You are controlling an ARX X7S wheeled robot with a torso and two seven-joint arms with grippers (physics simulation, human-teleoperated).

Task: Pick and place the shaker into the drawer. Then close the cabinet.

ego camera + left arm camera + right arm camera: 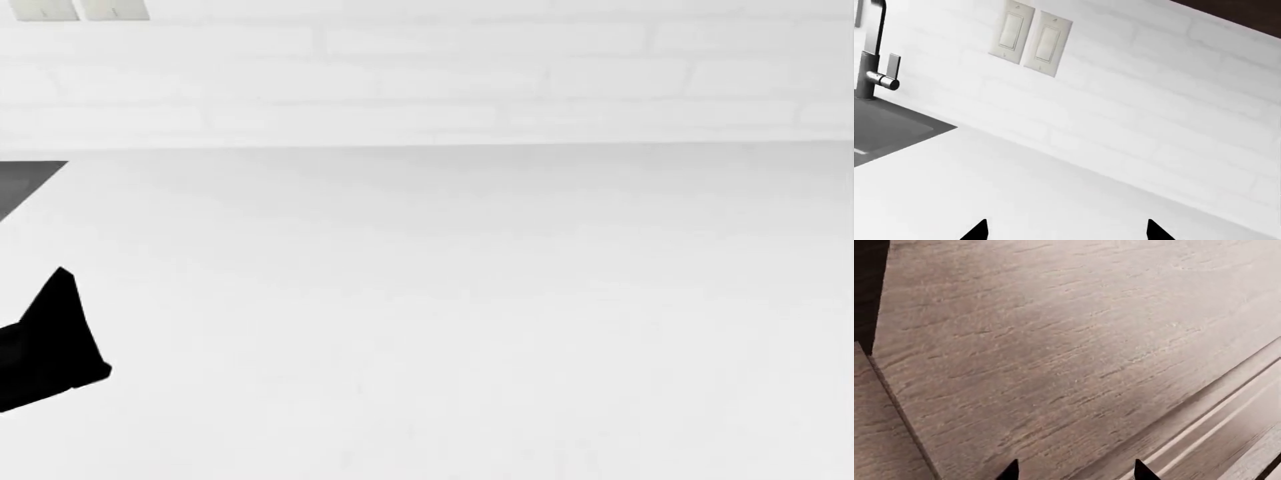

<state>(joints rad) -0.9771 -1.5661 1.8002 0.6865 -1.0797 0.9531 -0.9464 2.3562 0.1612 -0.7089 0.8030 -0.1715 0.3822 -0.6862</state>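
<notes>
The shaker is out of view in all three views. My left gripper [1067, 232] is open over the bare white countertop [1021, 190], with nothing between its two black fingertips. A black part of the left arm [54, 340] shows at the lower left of the head view. My right gripper [1076, 472] is open close to a brown wood-grain cabinet panel [1054, 340], and its jaws hold nothing. A stepped wooden edge [1214, 410] runs beside that panel. I cannot tell whether it belongs to the drawer.
A dark sink [887, 130] with a metal faucet [871, 60] lies beside the left gripper; its corner [20, 180] shows in the head view. Two wall switches [1031, 37] sit on the white tiled wall [467, 80] behind the counter.
</notes>
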